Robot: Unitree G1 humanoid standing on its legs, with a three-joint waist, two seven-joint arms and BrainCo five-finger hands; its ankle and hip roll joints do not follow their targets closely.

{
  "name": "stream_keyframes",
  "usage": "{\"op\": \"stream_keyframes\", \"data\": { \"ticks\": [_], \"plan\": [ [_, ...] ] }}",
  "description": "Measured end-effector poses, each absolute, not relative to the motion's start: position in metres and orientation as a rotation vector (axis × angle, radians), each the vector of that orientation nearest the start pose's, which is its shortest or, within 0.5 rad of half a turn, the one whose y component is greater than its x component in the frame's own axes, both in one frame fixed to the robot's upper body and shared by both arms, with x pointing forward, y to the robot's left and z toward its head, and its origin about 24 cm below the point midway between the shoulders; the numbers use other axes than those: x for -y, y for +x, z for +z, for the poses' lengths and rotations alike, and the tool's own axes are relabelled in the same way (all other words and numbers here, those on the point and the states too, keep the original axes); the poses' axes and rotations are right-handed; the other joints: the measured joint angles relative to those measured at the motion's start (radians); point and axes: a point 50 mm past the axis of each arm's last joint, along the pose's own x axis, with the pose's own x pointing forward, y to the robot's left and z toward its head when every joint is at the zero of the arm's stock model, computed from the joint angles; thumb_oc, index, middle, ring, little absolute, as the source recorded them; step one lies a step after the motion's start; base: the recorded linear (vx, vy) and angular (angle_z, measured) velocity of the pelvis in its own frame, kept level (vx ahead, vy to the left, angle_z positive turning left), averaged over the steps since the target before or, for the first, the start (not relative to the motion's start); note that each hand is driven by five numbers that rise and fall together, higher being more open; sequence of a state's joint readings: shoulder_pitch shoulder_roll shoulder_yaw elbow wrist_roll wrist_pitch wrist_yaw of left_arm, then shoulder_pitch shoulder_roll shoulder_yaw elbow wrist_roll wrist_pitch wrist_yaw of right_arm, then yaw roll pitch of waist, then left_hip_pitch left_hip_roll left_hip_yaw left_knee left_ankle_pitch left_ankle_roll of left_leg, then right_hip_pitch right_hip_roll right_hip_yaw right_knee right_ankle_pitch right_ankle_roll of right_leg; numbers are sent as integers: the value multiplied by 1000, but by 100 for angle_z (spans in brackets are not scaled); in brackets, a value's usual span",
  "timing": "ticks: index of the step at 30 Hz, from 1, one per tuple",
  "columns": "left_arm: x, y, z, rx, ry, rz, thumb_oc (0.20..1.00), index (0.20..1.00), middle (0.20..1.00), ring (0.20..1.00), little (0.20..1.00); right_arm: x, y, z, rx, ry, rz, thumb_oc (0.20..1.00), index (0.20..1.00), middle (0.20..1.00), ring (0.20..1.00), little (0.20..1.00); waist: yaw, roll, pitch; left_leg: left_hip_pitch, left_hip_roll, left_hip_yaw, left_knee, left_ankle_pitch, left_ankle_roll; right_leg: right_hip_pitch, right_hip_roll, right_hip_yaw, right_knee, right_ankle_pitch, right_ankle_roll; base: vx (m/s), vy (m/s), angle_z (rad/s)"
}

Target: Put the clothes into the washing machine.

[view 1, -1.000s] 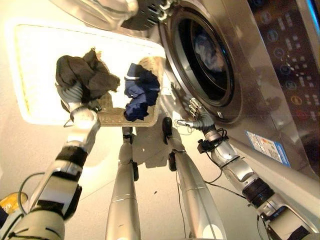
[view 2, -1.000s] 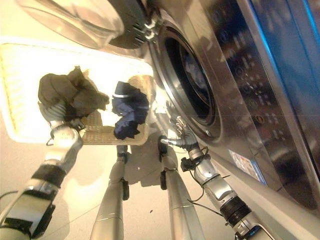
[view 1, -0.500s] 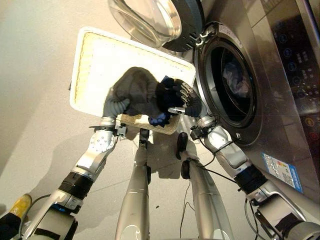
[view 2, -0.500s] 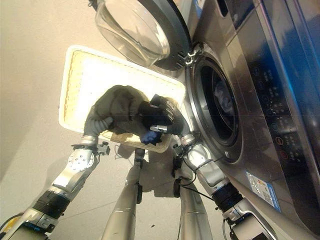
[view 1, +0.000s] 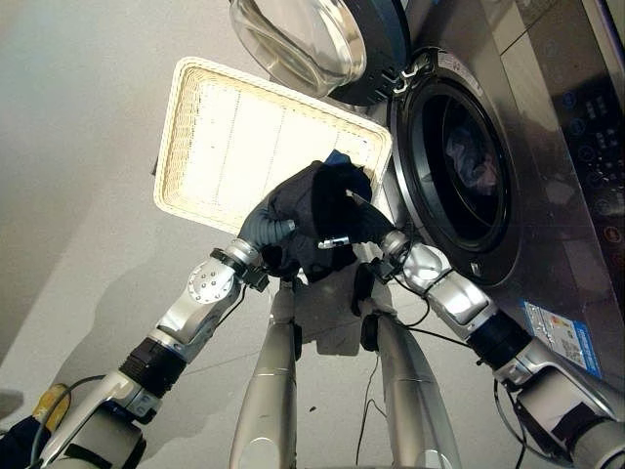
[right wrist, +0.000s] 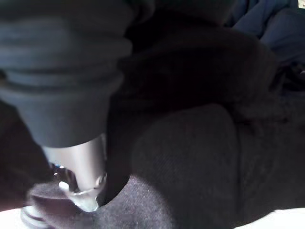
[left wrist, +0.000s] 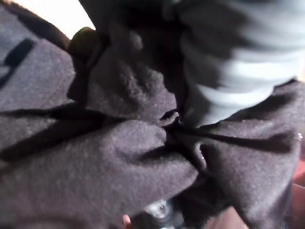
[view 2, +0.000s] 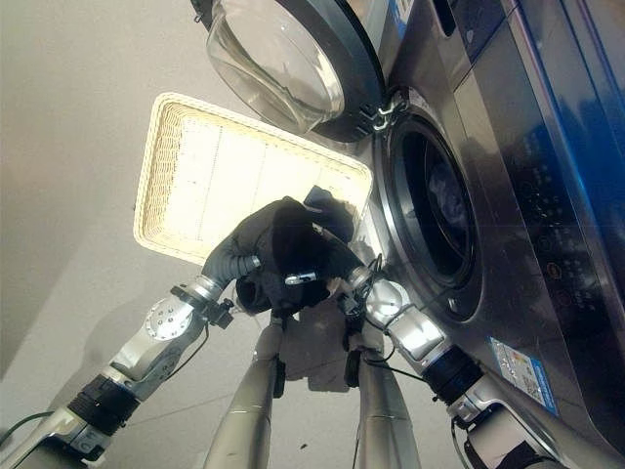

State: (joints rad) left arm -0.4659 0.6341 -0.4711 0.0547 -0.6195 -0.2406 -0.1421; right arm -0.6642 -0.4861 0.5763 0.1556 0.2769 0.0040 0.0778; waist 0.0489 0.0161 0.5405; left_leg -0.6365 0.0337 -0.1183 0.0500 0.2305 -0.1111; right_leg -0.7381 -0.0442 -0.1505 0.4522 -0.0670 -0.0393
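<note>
Dark cloth bundle [view 1: 312, 220] is bunched between left hand [view 1: 266, 227] and right hand [view 1: 363, 225], above the basket [view 1: 210, 147] edge. Fingers of both hands are buried in cloth; their state cannot be told. Washing machine opening [view 1: 469, 166] lies directly on the right-hand side, so the right hand is nearer.

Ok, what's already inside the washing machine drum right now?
Through the open washing machine mouth, a crumpled light cloth lies in the drum. The rest of the drum is dark, so anything deeper cannot be made out. The dark garment is outside it, between the left hand and right hand.
</note>
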Motion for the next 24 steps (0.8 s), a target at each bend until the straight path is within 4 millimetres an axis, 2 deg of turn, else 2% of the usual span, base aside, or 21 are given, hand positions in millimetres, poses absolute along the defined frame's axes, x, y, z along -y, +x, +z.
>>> {"op": "stream_keyframes", "data": {
  "ticks": [10, 12, 13, 14, 15, 20, 21, 22, 23, 24],
  "plan": [
    [-125, 299, 139, 290, 57, -723, 200, 200, 200, 200, 200, 82, 328, 129, 86, -492, 723, 1000, 1000, 1000, 1000, 1000, -3, 0, 0, 0, 1, 2, -1, -1, -2, 0, -2, 0, -4, 0, 0, 0, 0, 0],
    [-122, 298, 136, 271, 44, -741, 200, 200, 200, 200, 200, 83, 327, 124, 38, -461, 745, 1000, 1000, 1000, 1000, 1000, -4, 0, 0, 0, 1, 2, -1, -1, -2, 0, -2, 0, -4, 0, 0, 0, 0, 0],
    [-122, 298, 135, 265, 32, -744, 200, 200, 200, 200, 200, 82, 326, 123, 21, -441, 753, 752, 752, 752, 752, 752, -5, 0, 0, 0, 1, 2, -1, -2, -2, 0, -2, 1, -4, 0, 0, 0, 0, 0],
    [-121, 298, 135, 264, 29, -746, 200, 200, 200, 200, 200, 82, 326, 121, 9, -418, 759, 385, 385, 385, 385, 385, -5, 0, 0, 0, 1, 3, -1, -2, -2, 0, -2, 1, -4, 0, 0, 0, 0, 0],
    [-120, 297, 134, 259, 23, -751, 200, 200, 200, 200, 200, 81, 326, 120, -2, -393, 764, 200, 200, 200, 200, 200, -6, 0, 0, 0, 1, 3, -1, -2, -2, 0, -2, 1, -4, 0, 0, 0, 0, 0],
    [-114, 296, 131, 243, -21, -766, 200, 200, 200, 200, 200, 79, 320, 104, -88, -243, 781, 200, 200, 200, 200, 200, -9, 0, 0, 0, 1, 7, -1, -4, -1, -1, -2, 2, -14, 1, 0, -3, 4, -1],
    [-113, 296, 128, 235, -26, -762, 448, 448, 448, 448, 448, 78, 319, 99, -105, -206, 784, 200, 200, 200, 200, 200, -9, 0, 0, -1, 1, 8, -1, -5, 0, -1, -2, 3, -14, 1, 0, 0, 0, 0],
    [-113, 296, 128, 235, -28, -756, 608, 608, 608, 608, 608, 77, 319, 98, -113, -194, 784, 200, 200, 200, 200, 200, -9, 0, 0, -1, 1, 8, -1, -5, 0, -1, -2, 3, -14, 1, 0, 0, 0, 0],
    [-112, 296, 126, 228, -29, -746, 1000, 1000, 1000, 1000, 1000, 77, 318, 95, -125, -178, 783, 200, 200, 200, 200, 200, -10, 0, 0, -2, 1, 8, -1, -5, 0, -1, 0, 3, -15, 2, 1, 0, 0, 0],
    [-110, 296, 125, 224, -36, -722, 1000, 1000, 1000, 1000, 1000, 78, 319, 92, -133, -173, 775, 200, 200, 200, 200, 200, -9, 0, 0, -2, 1, 8, -1, -5, 0, -1, 0, 4, -16, 2, 1, 0, 0, 0]
  ]
}}
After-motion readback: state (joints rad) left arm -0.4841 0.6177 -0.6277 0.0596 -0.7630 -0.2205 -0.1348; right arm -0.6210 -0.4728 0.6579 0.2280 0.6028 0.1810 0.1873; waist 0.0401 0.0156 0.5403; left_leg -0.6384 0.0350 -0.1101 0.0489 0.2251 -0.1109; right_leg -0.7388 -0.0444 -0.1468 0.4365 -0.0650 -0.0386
